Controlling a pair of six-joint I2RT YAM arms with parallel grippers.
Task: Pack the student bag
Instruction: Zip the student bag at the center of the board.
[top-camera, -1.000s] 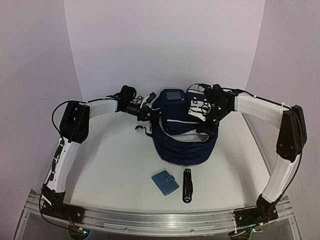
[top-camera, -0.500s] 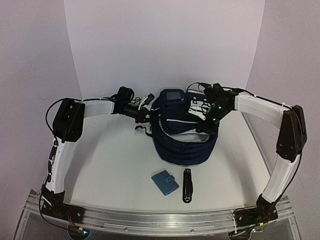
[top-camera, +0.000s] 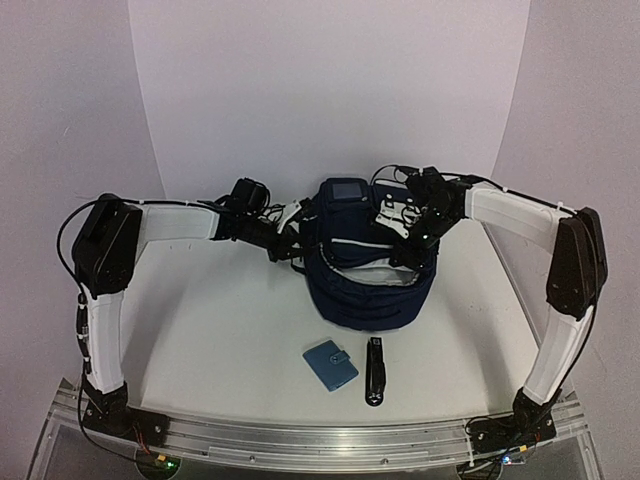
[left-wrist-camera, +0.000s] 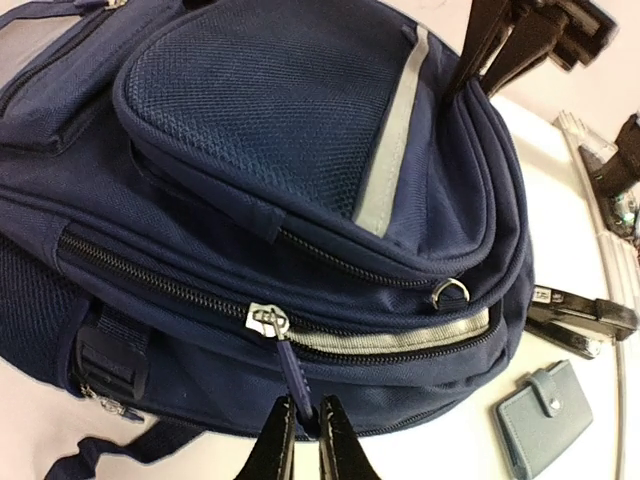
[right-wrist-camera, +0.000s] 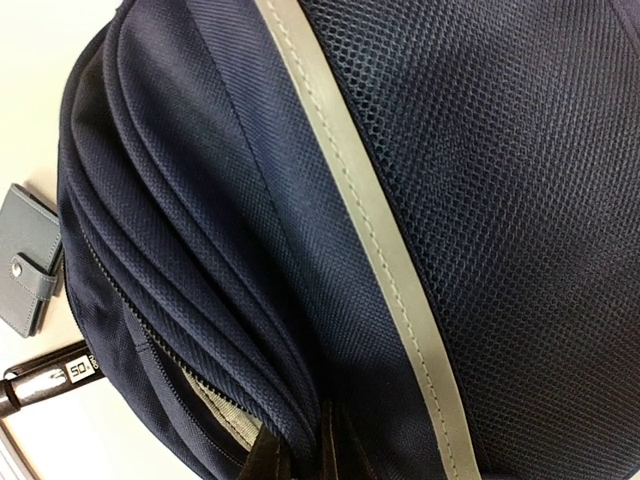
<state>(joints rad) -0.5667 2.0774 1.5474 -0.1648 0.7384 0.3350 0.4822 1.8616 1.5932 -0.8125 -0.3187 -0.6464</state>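
Left jaws pinch one zipper pull (left-wrist-camera: 288, 370); my right jaws clamp a fold of the one student bag (top-camera: 368, 295), rounded navy mesh and weave, centred on the bench (top-camera: 230, 330). At its six o'clock lie one flat blue wallet (top-camera: 330, 363) and one slim black stapler (top-camera: 374, 370).

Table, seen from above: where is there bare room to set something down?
Bare table lies left of the student bag and right of it. Crowded: the front strip with wallet and stapler, and the bag's sides, where left gripper and right gripper pinch it.
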